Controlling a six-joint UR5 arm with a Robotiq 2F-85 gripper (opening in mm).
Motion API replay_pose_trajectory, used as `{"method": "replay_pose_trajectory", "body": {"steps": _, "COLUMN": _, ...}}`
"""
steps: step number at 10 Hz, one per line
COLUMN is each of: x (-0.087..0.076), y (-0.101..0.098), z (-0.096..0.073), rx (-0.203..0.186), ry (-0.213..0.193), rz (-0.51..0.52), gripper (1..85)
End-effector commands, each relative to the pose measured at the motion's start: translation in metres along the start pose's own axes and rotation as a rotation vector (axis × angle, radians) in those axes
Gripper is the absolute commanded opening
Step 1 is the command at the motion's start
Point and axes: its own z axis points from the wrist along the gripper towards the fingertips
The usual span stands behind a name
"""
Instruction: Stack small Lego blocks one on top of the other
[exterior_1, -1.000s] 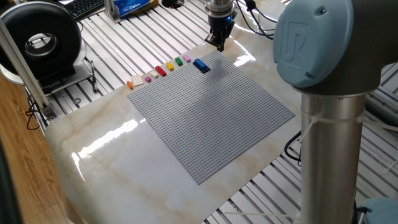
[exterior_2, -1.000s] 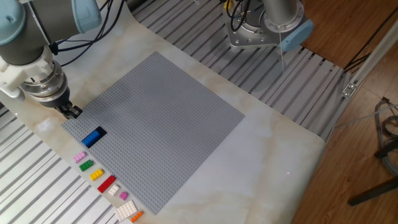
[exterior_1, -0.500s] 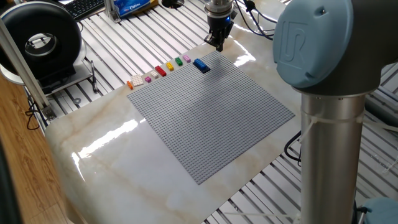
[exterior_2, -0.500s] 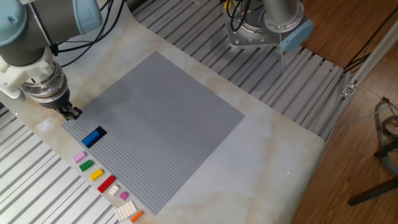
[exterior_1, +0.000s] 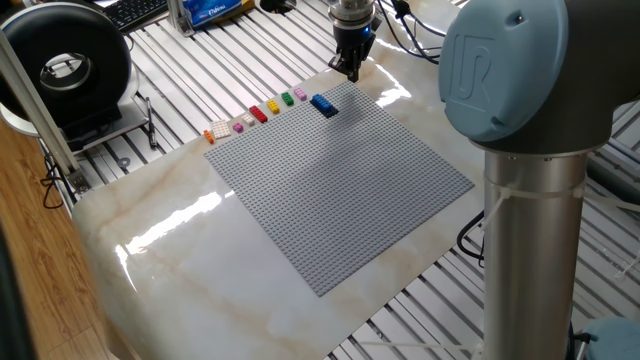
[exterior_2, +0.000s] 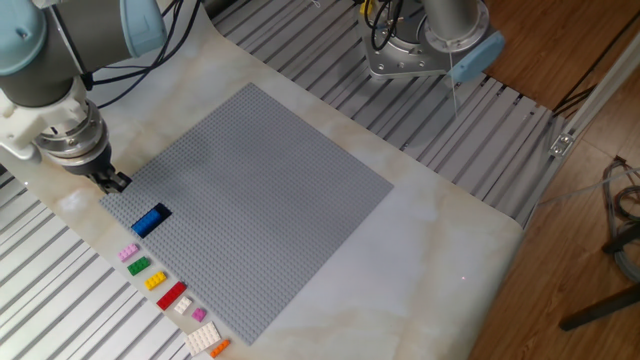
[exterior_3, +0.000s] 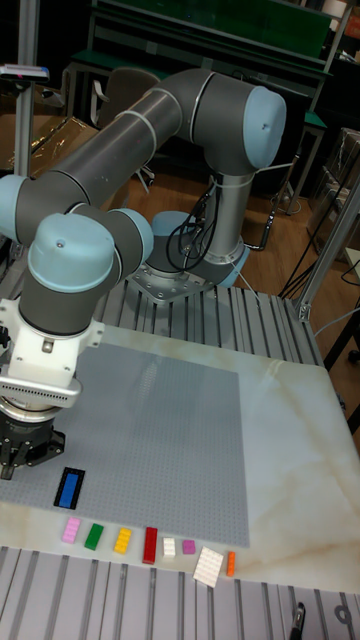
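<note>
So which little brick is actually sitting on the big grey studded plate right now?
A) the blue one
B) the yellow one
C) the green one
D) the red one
A: the blue brick lies on the grey plate near its corner, while the other bricks line up beside the plate's edge.

A raised "UR" logo, seemingly, marks the arm's blue joint cap (exterior_1: 497, 62).

A grey studded baseplate (exterior_1: 340, 180) lies on the marble table (exterior_1: 170, 240), keyboard (exterior_1: 135, 10) behind
</note>
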Motion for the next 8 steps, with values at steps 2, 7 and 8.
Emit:
{"method": "replay_pose_trajectory", "body": {"steps": 2, "x": -0.0004, "y": 0.0045, "z": -0.0013, "rx": -0.023, "ry": -0.003, "rz": 0.016, "gripper": 1.0}}
{"method": "replay_pose_trajectory", "body": {"steps": 7, "x": 0.0030, "y": 0.0030, "z": -0.0019, "rx": -0.019, "ry": 0.005, "rz": 0.040, "gripper": 1.0}}
{"method": "replay_pose_trajectory", "body": {"steps": 8, "x": 0.0034, "y": 0.0017, "z": -0.0015, "rx": -0.016, "ry": 0.004, "rz": 0.047, "gripper": 1.0}}
